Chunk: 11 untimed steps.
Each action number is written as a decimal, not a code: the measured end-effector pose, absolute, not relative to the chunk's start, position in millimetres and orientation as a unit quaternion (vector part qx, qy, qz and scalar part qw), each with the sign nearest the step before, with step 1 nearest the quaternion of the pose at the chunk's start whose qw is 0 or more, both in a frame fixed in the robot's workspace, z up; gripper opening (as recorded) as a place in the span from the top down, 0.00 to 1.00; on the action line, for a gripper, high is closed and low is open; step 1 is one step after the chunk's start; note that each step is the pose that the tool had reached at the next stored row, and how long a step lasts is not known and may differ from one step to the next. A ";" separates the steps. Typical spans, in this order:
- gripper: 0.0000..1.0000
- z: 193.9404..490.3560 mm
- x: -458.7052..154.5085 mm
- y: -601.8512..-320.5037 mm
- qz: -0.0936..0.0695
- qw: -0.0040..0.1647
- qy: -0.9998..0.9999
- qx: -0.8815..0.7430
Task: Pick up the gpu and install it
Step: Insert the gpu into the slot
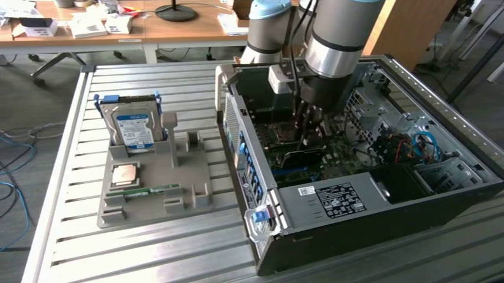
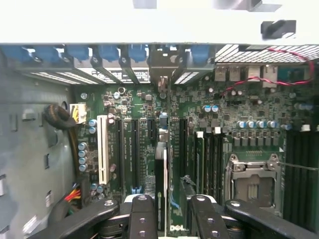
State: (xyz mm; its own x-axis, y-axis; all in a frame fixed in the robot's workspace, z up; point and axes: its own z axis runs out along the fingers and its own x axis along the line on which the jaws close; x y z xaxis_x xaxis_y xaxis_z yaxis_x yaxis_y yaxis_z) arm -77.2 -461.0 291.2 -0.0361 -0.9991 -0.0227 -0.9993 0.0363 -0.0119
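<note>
Jaws stand part open around the gpu (image 2: pixel 160 167) edge-on at the motherboard (image 2: pixel 249 107) slots inside the open computer case (image 1: pixel 378 233) on the worktop (image 1: pixel 157 250)

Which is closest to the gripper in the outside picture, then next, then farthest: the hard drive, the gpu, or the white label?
1. gpu, between the gripper's jaws, inside the case.
2. label, in the case, toward the camera.
3. hard drive, upright on the tray, at the exterior view's left.
</note>
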 end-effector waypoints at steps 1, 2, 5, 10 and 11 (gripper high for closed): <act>0.67 293.8 -77.2 -461.0 0.004 0.012 0.720 -0.694; 0.67 296.1 -77.2 -461.0 0.004 0.012 0.720 -0.694; 0.67 301.5 -77.2 -461.0 0.004 0.012 0.720 -0.694; 0.67 309.9 -77.2 -461.0 0.004 0.012 0.720 -0.694; 0.67 311.3 -77.2 -461.0 0.004 0.012 0.720 -0.694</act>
State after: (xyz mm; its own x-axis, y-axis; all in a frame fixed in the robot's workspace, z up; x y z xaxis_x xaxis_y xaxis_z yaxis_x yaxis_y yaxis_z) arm -77.2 -461.0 311.3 -0.0361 -0.9991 -0.0227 -0.9993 0.0363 -0.0118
